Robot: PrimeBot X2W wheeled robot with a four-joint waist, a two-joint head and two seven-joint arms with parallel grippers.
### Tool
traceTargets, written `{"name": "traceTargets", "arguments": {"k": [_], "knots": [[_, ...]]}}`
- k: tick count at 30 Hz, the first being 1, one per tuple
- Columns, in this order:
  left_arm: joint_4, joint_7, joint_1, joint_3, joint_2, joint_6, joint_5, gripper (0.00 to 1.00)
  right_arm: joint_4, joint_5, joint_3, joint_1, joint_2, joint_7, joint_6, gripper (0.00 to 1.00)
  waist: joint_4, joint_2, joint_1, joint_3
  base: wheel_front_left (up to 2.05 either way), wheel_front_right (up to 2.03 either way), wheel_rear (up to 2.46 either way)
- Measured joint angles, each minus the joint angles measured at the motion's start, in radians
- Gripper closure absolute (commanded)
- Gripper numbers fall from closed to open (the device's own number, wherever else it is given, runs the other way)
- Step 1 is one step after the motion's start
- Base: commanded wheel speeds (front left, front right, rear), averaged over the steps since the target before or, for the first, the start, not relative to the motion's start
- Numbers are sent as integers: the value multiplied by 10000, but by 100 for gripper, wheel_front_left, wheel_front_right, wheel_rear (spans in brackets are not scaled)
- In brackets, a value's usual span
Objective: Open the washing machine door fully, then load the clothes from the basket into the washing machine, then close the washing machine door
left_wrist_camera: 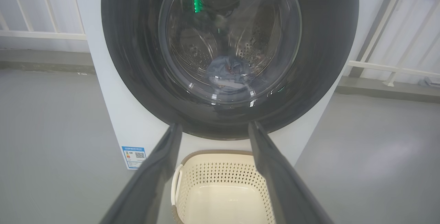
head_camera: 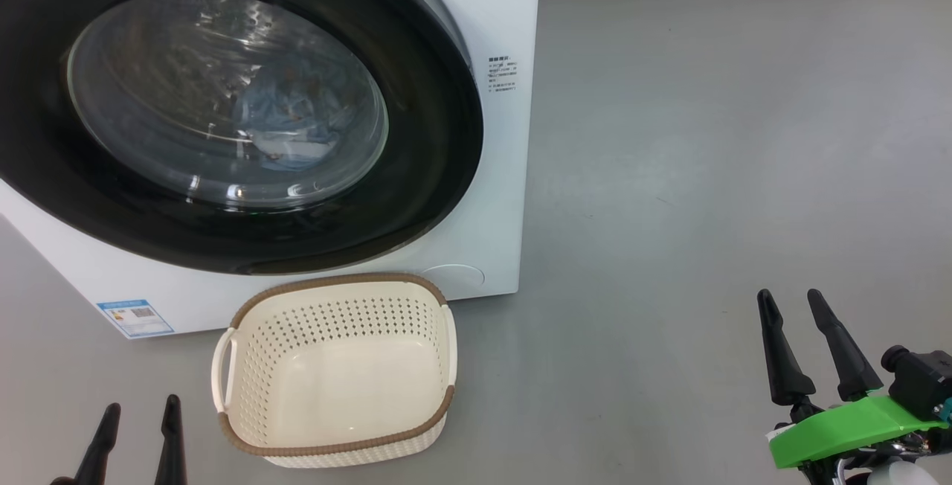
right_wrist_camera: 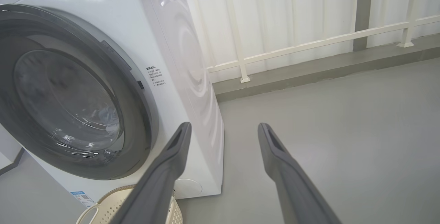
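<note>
- Washing machine door [head_camera: 223, 117] lies flush against the washing machine [head_camera: 506, 24] front and looks shut.
- Clothes [head_camera: 286, 124]: pale blue bundle low in the drum, seen through the glass, slumped where gravity would drop it.
- Basket [head_camera: 338, 277] stands empty on the floor [head_camera: 706, 135], just below the door, probably for a short carry.
- Left gripper [head_camera: 142, 405] is released and holds nothing, beside the basket's left handle.
- Right gripper [head_camera: 789, 295] is also released and holds nothing, well apart over bare floor.
- Judgement: loading and closing look complete, with both arms parked clear.
</note>
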Motion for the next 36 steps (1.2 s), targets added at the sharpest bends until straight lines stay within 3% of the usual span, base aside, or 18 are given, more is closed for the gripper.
{"name": "traceTargets", "arguments": {"k": [24,25,36], "knots": [[-56,0,15,525,-221,0,435,0,-65,0,2,0,10,0,0,0,-70,0,0,-4,0,0,0],[-56,0,17,539,-236,0,435,100,-73,0,2,0,10,0,0,100,-75,0,0,-4,0,0,0],[907,94,81,249,-1139,0,291,100,1028,105,88,521,663,92,0,100,-64,0,1,-11,0,0,0]]}}
